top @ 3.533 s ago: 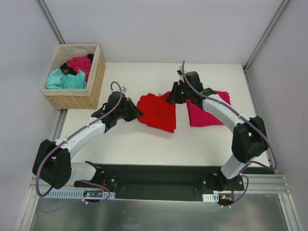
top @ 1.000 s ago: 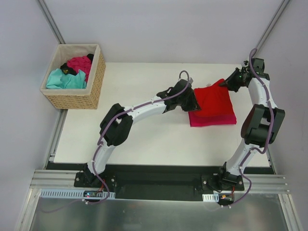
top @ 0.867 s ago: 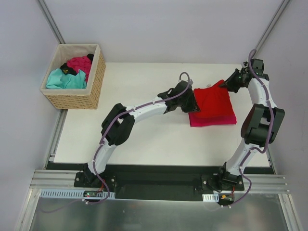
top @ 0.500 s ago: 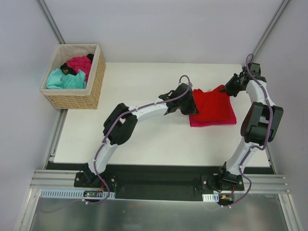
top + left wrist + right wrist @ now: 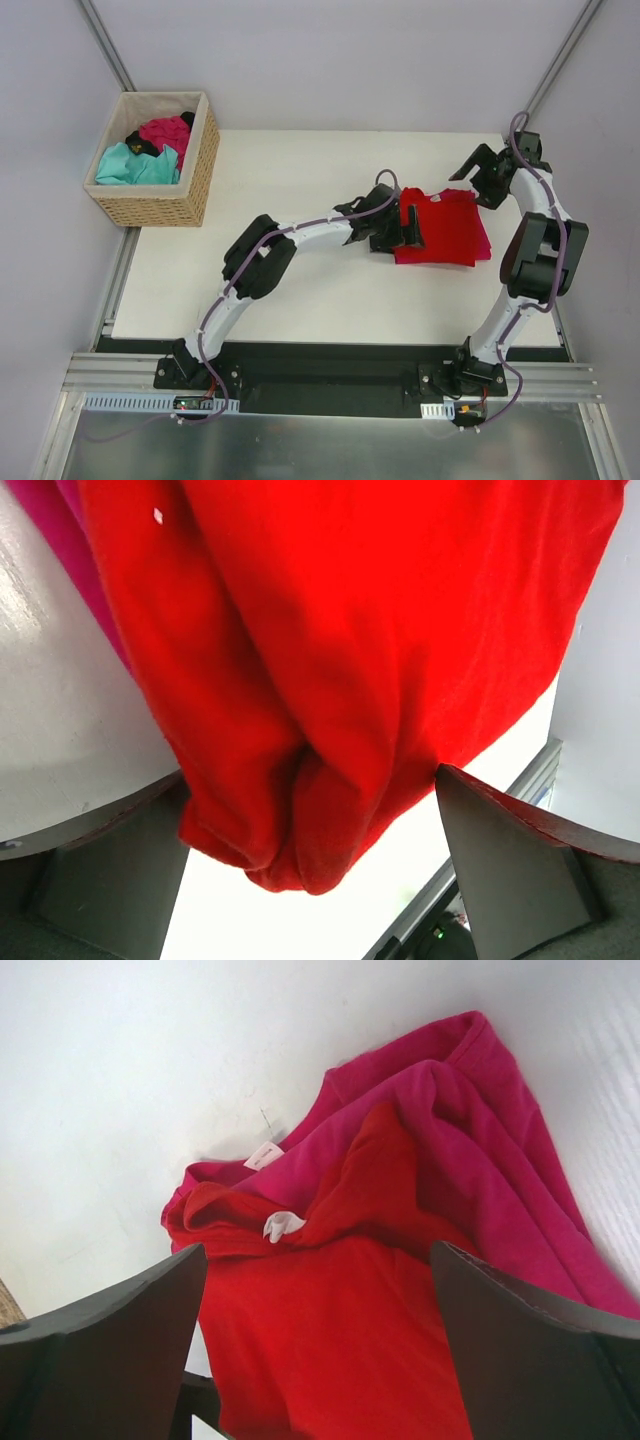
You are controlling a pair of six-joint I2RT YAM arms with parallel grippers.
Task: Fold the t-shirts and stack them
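Note:
A bright red t-shirt (image 5: pixel 445 228) lies folded on top of a pinkish crimson t-shirt (image 5: pixel 482 238) at the right of the table. My left gripper (image 5: pixel 408 230) is open at the pile's left edge. In the left wrist view a bunched red fold (image 5: pixel 300 820) hangs between the spread fingers, unpinched, with the crimson cloth (image 5: pixel 85 550) behind. My right gripper (image 5: pixel 478 178) is open just off the pile's far right corner. Its wrist view looks down on the red shirt (image 5: pixel 340 1350), the crimson shirt (image 5: pixel 480 1160) and a white tag (image 5: pixel 280 1226).
A tan wicker basket (image 5: pixel 200 172) stands at the back left, off the table corner. It holds a teal shirt (image 5: pixel 130 166), a magenta one (image 5: pixel 166 130) and a black one (image 5: pixel 140 144). The white tabletop (image 5: pixel 300 290) stretches left of the pile.
Both grippers have opened and let go of the red shirt, which has settled on the crimson one. The left gripper moved right and down; the right one backed off the corner.

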